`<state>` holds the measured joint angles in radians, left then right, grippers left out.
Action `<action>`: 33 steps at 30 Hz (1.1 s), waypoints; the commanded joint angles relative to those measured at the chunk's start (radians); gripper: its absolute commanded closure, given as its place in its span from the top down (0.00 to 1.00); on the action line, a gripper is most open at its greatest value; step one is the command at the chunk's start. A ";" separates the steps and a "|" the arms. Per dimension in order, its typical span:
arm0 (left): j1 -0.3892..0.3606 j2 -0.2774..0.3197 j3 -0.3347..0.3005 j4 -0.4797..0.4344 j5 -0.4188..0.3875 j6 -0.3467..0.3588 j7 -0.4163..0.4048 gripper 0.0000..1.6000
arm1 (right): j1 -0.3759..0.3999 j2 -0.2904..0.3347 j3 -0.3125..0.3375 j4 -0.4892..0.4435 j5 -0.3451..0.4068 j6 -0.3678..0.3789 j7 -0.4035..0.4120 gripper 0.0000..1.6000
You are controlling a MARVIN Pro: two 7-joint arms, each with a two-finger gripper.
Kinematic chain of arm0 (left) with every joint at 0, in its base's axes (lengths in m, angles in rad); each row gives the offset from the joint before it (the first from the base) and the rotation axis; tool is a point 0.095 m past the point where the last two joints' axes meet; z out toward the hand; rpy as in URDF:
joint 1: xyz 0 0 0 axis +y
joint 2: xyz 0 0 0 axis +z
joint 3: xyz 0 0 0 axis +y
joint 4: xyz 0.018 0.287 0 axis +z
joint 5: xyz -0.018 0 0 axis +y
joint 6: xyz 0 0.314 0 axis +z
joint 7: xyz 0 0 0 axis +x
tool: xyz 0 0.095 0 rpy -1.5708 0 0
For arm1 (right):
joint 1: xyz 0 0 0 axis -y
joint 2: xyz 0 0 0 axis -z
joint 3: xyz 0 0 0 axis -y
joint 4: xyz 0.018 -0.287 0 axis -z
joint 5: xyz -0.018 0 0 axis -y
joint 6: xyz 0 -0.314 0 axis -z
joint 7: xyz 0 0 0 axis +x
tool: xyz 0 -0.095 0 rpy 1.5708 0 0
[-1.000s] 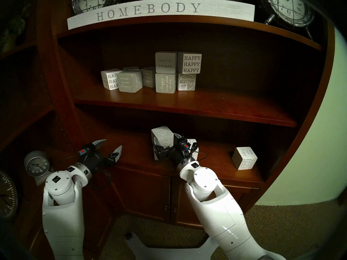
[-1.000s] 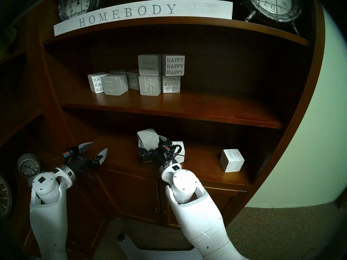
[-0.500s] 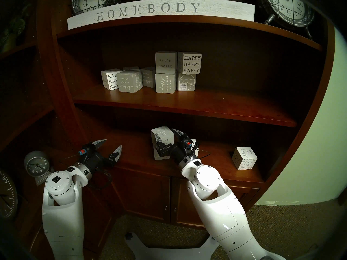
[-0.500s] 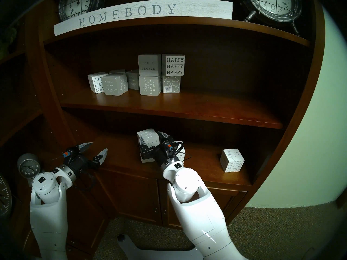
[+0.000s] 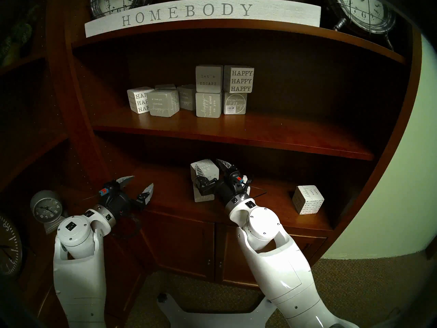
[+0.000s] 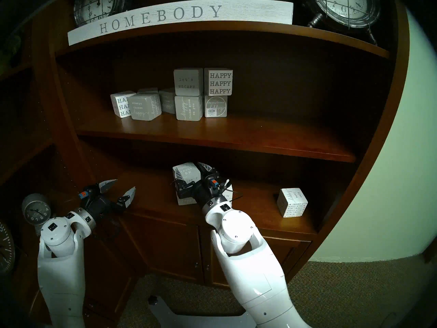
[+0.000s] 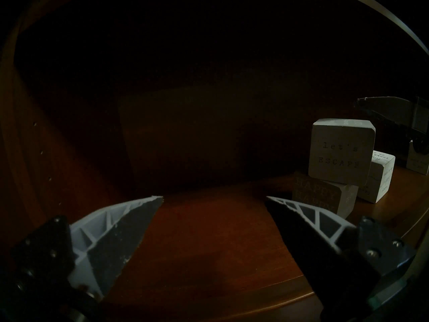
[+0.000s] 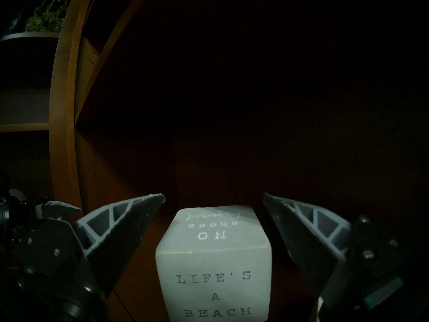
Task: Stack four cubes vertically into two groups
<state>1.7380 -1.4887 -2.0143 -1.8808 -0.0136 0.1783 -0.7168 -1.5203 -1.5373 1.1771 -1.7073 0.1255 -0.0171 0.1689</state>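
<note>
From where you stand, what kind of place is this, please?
Probably a furnished room in a home, or a mock-up of one. A curved dark wooden bookcase holds a white HOMEBODY sign, round metal clocks and lettered decor cubes; brown carpet covers the floor.

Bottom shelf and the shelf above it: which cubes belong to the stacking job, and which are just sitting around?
Job:
- grey "LIFE'S A BEACH" cube, atop another grey cube
- white cube behind the right hand, mostly hidden
- white "happy place" cube

Lying about:
- middle-shelf cubes
- HOMEBODY sign
- clocks
</note>
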 commanded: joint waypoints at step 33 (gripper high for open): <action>-0.004 0.002 -0.001 -0.014 0.000 -0.003 -0.001 1.00 | -0.459 0.155 0.237 -0.491 0.049 -0.124 -0.159 1.00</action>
<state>1.7376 -1.4888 -2.0144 -1.8789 -0.0139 0.1781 -0.7176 -1.8804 -1.4045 1.3983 -2.0993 0.1734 -0.1189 0.0583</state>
